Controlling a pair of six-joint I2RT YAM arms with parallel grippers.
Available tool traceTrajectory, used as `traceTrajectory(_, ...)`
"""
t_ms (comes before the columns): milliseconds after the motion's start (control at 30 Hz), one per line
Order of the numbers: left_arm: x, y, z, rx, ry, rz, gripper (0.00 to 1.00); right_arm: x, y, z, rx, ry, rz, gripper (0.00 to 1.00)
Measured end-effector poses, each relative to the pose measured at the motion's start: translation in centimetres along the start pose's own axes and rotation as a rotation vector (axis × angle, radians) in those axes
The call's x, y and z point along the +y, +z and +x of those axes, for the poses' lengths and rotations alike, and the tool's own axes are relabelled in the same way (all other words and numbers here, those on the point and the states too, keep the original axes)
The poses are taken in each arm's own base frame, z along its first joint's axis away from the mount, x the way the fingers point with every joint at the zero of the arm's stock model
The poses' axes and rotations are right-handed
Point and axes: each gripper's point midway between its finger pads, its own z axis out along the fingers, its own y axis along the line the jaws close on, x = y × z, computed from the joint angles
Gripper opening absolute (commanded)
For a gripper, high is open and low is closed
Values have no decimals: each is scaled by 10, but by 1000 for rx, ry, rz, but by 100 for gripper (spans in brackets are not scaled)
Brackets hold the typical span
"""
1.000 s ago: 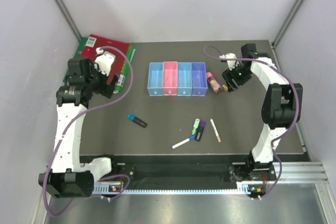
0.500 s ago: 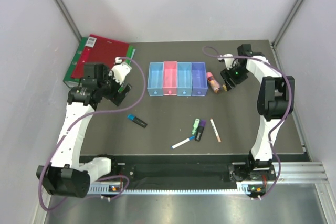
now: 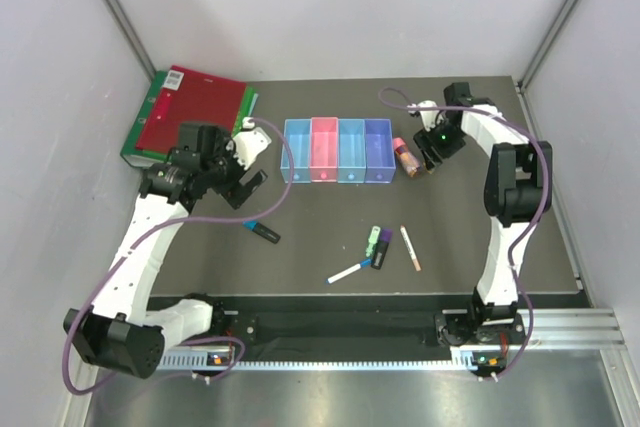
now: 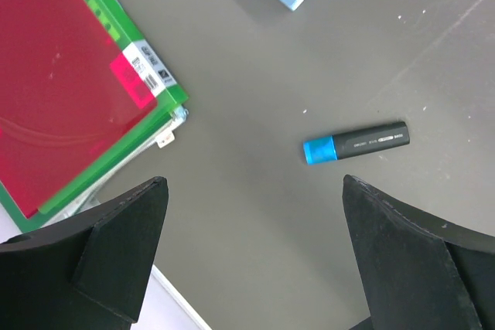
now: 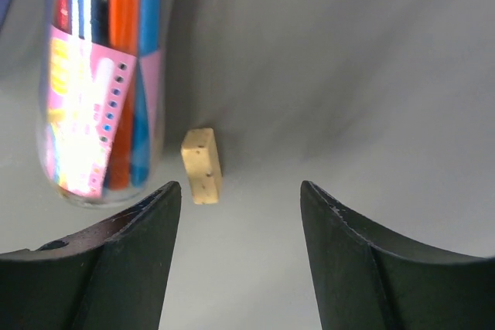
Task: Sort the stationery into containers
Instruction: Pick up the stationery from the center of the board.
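Observation:
The containers point(image 3: 337, 150), four joined bins in light blue, pink, light blue and purple-blue, stand at the back middle. A blue-black highlighter point(image 3: 262, 231) point(image 4: 355, 144) lies left of centre. My left gripper point(image 3: 240, 182) point(image 4: 254, 191) hovers wide open above bare table, just behind and left of it. A pink-capped bottle point(image 3: 407, 157) point(image 5: 100, 83) lies right of the bins, with a tiny tan block point(image 5: 201, 165) beside it. My right gripper point(image 3: 428, 157) point(image 5: 240, 189) is open low over the table, the block just ahead of its left finger. A green marker point(image 3: 373, 237), purple-black highlighter point(image 3: 381, 247), white blue-capped pen point(image 3: 349, 272) and pinkish pen point(image 3: 411, 247) lie near the front.
A red binder point(image 3: 190, 112) point(image 4: 62, 75) lies on a green binder point(image 4: 166, 90) at the back left corner. Grey walls close in the table on three sides. The table's left edge point(image 4: 182, 299) shows under my left gripper.
My left arm has swung from over the binders toward the table's middle, near the blue-black highlighter. My right gripper has narrowed slightly and shifted closer to the bottle and block.

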Motion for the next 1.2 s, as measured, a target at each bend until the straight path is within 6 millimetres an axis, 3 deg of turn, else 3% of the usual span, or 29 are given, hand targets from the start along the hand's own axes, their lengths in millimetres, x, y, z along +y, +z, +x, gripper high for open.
traceTrajectory(67, 0, -1, -5, -6, 8, 5, 99, 2, 1, -2, 1, -6, 0, 57)
traceTrajectory(200, 2, -1, -11, -14, 14, 2, 99, 6, 7, -1, 14, -11, -7, 37)
traceTrajectory(267, 2, -1, -11, -13, 15, 0, 99, 8, 12, 1, 24, -7, -15, 34)
traceTrajectory(367, 2, -1, -11, -12, 17, -1, 99, 12, 16, 2, 34, -2, -26, 17)
traceTrajectory(400, 2, -1, -11, -12, 18, -1, 99, 12, 16, 2, 35, -4, -24, 3)
traceTrajectory(433, 2, -1, -11, -11, 18, -1, 99, 12, 16, 2, 37, -1, -22, 0)
traceTrajectory(667, 0, -3, -15, -17, 25, 6, 99, 11, 14, 2, 35, 1, -14, 0)
traceTrajectory(833, -6, -3, -21, -35, 36, 24, 99, 9, -11, -7, -1, -3, 16, 0)
traceTrajectory(967, -10, -2, -24, -44, 41, 37, 99, 6, -48, -30, -68, -10, 54, 0)
traceTrajectory(1067, -11, -2, -25, -45, 43, 38, 99, 0, -74, -62, -147, -25, 95, 0)
traceTrajectory(1200, -11, -2, -26, -48, 46, 39, 99, 18, -85, -94, -204, -73, 99, 0)
